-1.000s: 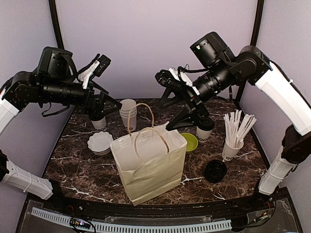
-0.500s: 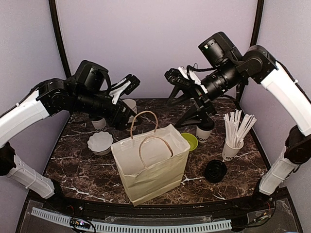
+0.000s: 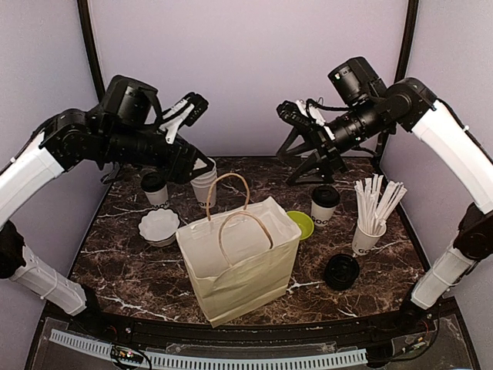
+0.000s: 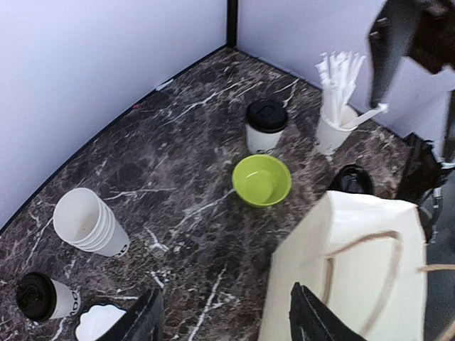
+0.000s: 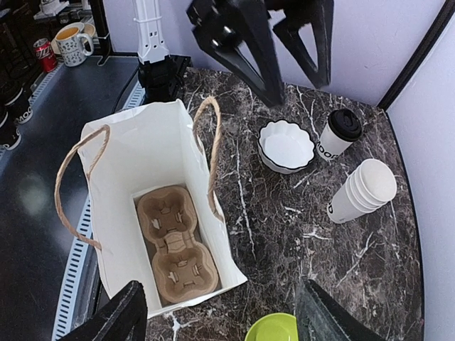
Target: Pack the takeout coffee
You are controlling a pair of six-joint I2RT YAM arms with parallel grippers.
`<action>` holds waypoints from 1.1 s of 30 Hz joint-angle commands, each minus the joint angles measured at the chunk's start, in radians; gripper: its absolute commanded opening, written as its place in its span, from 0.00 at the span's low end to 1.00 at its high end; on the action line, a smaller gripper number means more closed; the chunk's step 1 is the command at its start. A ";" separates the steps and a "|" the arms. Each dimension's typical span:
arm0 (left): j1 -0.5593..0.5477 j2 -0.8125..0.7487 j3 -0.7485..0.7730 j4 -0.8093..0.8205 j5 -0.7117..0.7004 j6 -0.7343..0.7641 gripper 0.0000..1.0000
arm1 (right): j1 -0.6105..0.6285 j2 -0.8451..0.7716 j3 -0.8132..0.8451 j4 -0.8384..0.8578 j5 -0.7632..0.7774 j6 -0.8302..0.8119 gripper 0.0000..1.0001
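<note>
**A:** What do we make of the last second?

**B:** Our right end effector (image 5: 220,288) has stayed clear of the right-side white paper coffee cup with a round black plastic lid (image 3: 324,204). It now hangs high behind the cup, jaws apart, holding nothing. Our left end effector (image 4: 224,291) swung towards the cream paper carrier bag (image 3: 246,289), then drew back up. It too is open and empty.

**A:** So nothing went in?

**B:** We judge not. That cup stands on the dark marbled bench (image 3: 131,270) just beside the lime-green bowl (image 3: 302,225). The left-side white paper coffee cup (image 3: 154,187) stands at the back left, near the white scalloped dish (image 3: 159,226). The brown pulp two-cup tray (image 5: 174,241) at the bottom of the bag is unfilled, so both picks remain to do.

**A:** And how do the cups sit?

**B:** Both are upright, with the long axis vertical, lid on top and narrow base on the bench. The right one's lettering faces our near edge.
</note>
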 commanded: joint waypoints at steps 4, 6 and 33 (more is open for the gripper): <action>-0.083 -0.183 -0.098 0.026 0.169 0.001 0.70 | -0.041 0.020 0.039 0.035 -0.050 0.014 0.72; -0.094 -0.160 -0.115 0.020 0.184 0.005 0.71 | -0.044 0.027 0.042 0.038 -0.051 0.014 0.72; -0.125 -0.012 -0.083 0.109 0.270 0.123 0.00 | -0.203 0.056 -0.068 0.190 -0.035 0.133 0.60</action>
